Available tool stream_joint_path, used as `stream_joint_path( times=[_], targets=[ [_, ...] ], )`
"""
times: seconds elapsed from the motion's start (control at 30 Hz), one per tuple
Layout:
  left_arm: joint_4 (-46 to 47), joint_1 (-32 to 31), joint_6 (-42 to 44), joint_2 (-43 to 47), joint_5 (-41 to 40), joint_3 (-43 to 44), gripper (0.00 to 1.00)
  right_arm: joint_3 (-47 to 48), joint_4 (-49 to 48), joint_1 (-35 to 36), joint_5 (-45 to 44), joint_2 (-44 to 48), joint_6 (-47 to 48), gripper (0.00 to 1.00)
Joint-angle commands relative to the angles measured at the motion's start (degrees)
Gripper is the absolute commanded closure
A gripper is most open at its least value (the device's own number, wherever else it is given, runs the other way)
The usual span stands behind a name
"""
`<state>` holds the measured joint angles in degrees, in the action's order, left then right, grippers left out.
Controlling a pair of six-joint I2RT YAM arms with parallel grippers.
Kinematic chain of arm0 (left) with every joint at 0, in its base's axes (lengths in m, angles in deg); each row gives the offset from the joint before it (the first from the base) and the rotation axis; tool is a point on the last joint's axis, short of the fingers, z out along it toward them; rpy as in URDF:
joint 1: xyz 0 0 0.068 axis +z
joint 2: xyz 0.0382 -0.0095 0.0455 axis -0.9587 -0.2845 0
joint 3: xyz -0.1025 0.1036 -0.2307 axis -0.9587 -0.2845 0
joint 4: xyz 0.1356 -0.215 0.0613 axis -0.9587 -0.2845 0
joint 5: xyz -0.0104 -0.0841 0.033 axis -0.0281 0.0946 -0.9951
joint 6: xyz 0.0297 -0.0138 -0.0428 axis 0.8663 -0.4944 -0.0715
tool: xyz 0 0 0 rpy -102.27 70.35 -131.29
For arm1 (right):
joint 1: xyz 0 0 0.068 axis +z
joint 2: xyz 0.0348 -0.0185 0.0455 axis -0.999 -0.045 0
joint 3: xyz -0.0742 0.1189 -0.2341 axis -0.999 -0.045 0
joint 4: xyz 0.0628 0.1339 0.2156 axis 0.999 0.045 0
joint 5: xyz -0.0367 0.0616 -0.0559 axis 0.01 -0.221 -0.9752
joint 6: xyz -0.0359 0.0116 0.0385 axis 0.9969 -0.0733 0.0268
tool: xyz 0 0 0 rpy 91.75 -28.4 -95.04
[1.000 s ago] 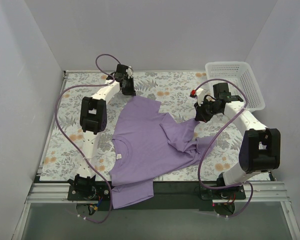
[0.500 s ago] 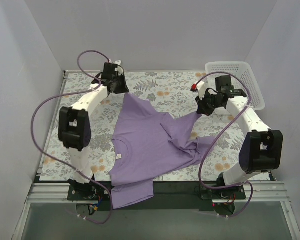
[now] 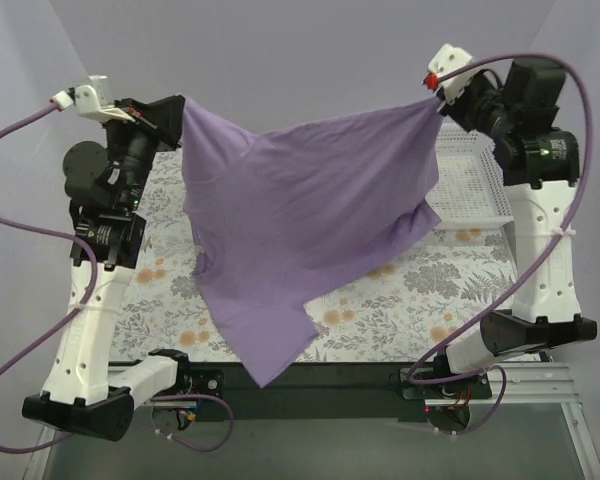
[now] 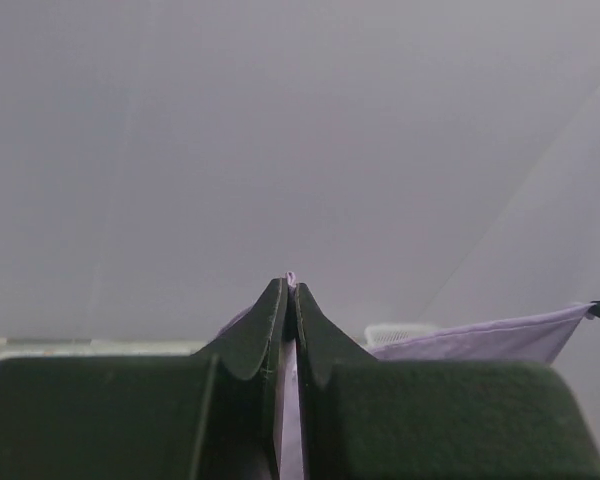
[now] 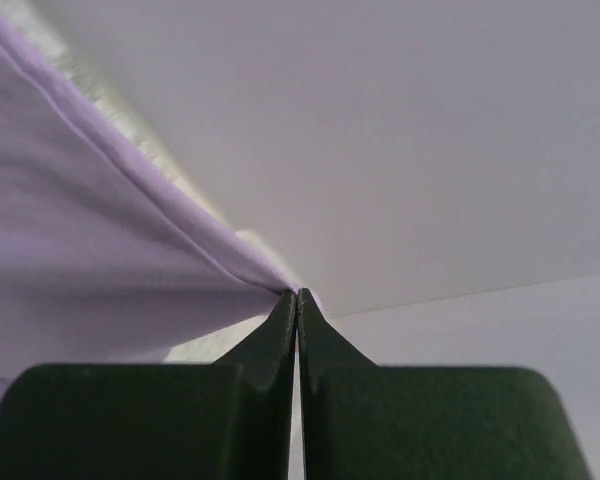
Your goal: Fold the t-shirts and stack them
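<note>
Both tools are up high, well above the floral surface.

- Left tool: fully closed, pinching one corner of the lavender t-shirt.
- Right tool: fully closed, clamped on the opposite top corner.

The shirt is in the air, spread between the two tools like a sheet. Its top edge sags a little mid-span. The body drapes down and left, and the lowest flap hangs over the near edge of the surface, left of centre. Can't tell whether that flap touches anything.

Left wrist view: fingers are pressed together, with a thin sliver of purple fabric poking out at the tips. The shirt's taut edge runs off to the right.

Right wrist view: fingers are pressed together, no gap. The cloth fans out up and left from the tips, with the hem seam visible.

The white lattice basket sits at the far right of the surface. Its left part is hidden behind the hanging shirt. The shirt is not in it.
</note>
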<state>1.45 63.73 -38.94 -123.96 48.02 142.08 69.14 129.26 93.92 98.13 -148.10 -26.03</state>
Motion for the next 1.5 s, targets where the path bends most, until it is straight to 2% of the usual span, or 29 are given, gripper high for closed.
stream_joint_path(
  times=[0.0, 0.07, 0.2, 0.43, 0.57, 0.63, 0.77, 0.87, 1.03, 1.17, 1.27, 1.33, 1.37, 1.43, 1.47],
  targets=[
    [4.25, -0.11, -1.64, 4.08, -3.52, 6.80, 1.00, 16.13, -2.93, 0.00, -6.73, 2.06, 3.17, 0.99],
    [6.44, -0.11, -1.64, 5.93, -3.70, 9.72, 1.00, 19.39, -5.39, -0.09, -7.79, 4.51, 2.90, 0.99],
    [8.82, -0.11, -1.55, 9.01, -3.70, 16.49, 1.00, 15.19, -17.52, -0.09, -9.47, 13.38, 1.06, 0.99],
    [9.26, -0.28, 0.64, 10.16, -6.34, 28.44, 1.00, 19.22, -22.71, 0.00, -12.54, 18.67, 0.18, 0.99],
    [9.17, -1.42, 2.23, 10.16, -7.13, 28.99, 1.00, 18.09, -23.42, 0.00, -12.72, 18.94, 1.14, 0.99],
    [9.08, -1.69, 3.02, 10.25, -8.00, 27.15, 1.00, 16.16, -23.42, -0.09, -12.20, 19.20, 0.80, 0.99],
    [8.56, -2.56, 5.48, 10.51, -11.34, 18.99, 1.00, 3.71, -22.63, -0.09, -7.46, 20.78, -1.49, 0.99],
    [8.91, -3.36, 7.50, 10.51, -14.42, 9.76, 1.00, -4.13, -22.80, -0.09, -2.18, 21.22, -3.33, 0.99],
    [14.87, -3.18, 9.26, 9.11, -18.90, -11.33, 1.00, -22.93, -26.40, 0.00, 4.67, 19.39, -7.90, 0.99],
    [21.11, -0.04, 8.13, 1.31, -17.78, -23.73, 1.00, -31.04, -29.73, 0.00, 9.25, 12.10, -10.63, 0.99],
    [25.25, 3.49, 5.49, -5.46, -14.26, -27.26, 1.00, -34.29, -34.03, 0.09, 9.87, 3.23, -11.77, 0.99],
    [26.22, 6.13, 4.17, -13.81, -11.88, -26.39, 1.00, -35.43, -37.12, 0.53, 8.39, -4.04, -11.95, 0.99],
    [26.14, 7.70, 3.73, -19.40, -11.27, -24.30, 1.00, -35.09, -39.65, 0.79, 7.50, -6.53, -11.86, 0.99],
    [24.74, 9.38, 1.80, -25.15, -9.86, -21.22, 1.00, -33.08, -40.47, 1.75, 4.35, -14.41, -11.60, 0.99],
    [23.77, 12.00, 0.75, -30.48, -8.90, -17.55, 1.00, -29.76, -40.30, 2.19, 3.03, -17.16, -11.86, 0.99]
  ],
)
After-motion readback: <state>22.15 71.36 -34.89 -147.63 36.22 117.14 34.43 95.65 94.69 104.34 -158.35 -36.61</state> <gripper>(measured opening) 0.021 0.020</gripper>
